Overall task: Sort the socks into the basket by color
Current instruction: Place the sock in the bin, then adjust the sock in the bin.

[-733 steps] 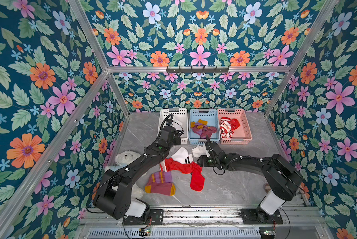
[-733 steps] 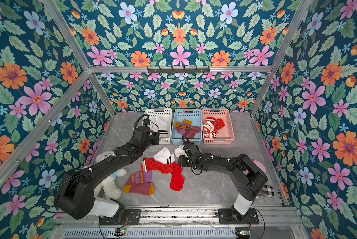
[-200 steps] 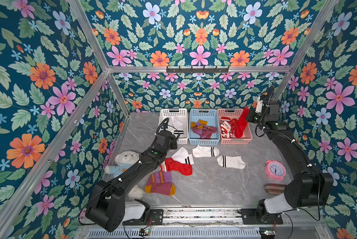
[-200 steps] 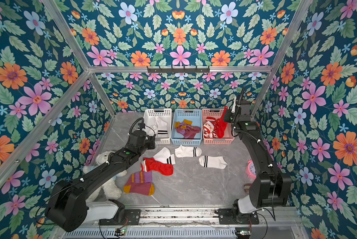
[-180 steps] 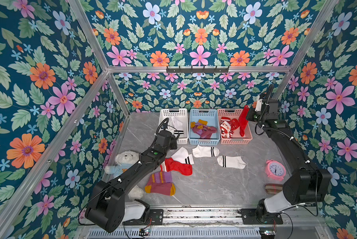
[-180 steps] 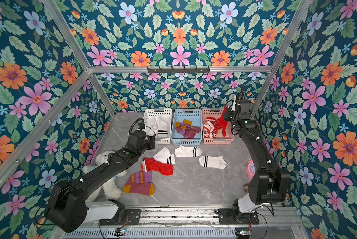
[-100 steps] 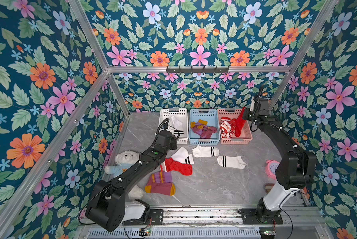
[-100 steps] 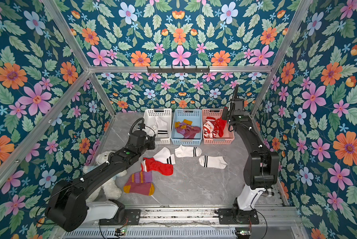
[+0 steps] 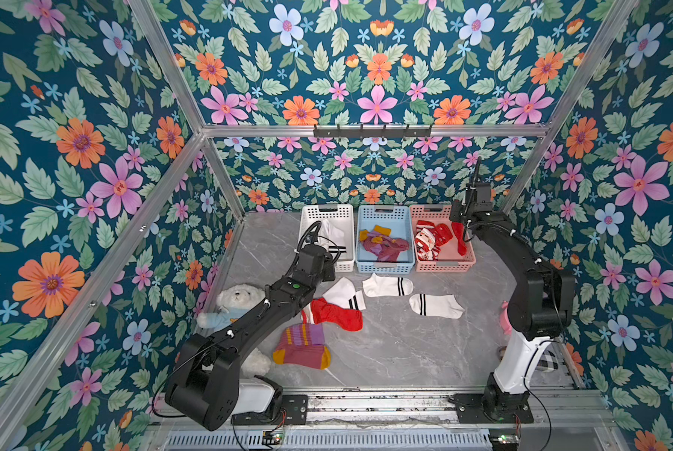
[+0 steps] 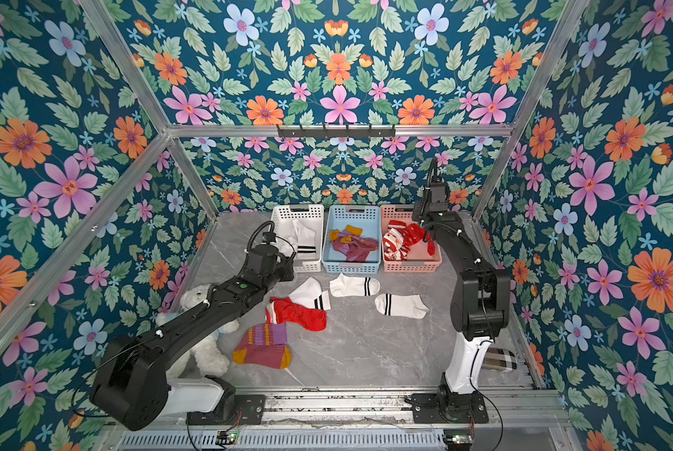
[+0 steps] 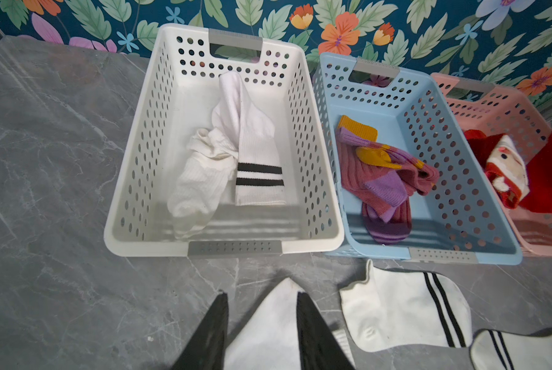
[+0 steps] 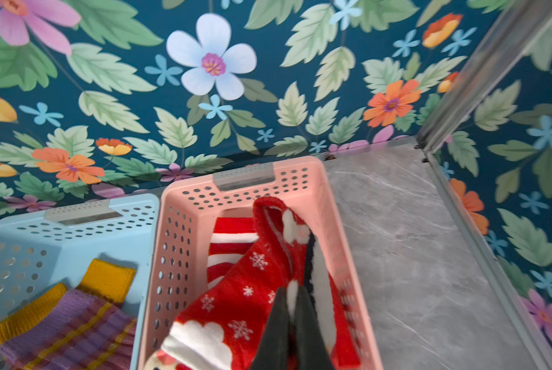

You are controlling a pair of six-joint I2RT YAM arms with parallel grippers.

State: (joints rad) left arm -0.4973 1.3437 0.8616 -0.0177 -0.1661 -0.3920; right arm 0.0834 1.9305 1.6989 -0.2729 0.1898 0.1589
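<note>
The red sock (image 9: 460, 239) is pinched by the shut right jaws and hung, long axis 12 to 6 o'clock, in the 3 o'clock side of the pink basket (image 9: 444, 267); the part-open left jaws are seen empty over a white sock (image 9: 342, 292).

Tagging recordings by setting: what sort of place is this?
Likely a staged robot test cell: aluminium frame with floral wallpaper, left arm and right arm bolted to a front rail, white basket, blue basket and pink basket.

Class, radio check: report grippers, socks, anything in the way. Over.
Left gripper open over a white sock. Right gripper shut on a red sock, hanging into the pink basket. Teddy bear off to the side, not in the way.
</note>
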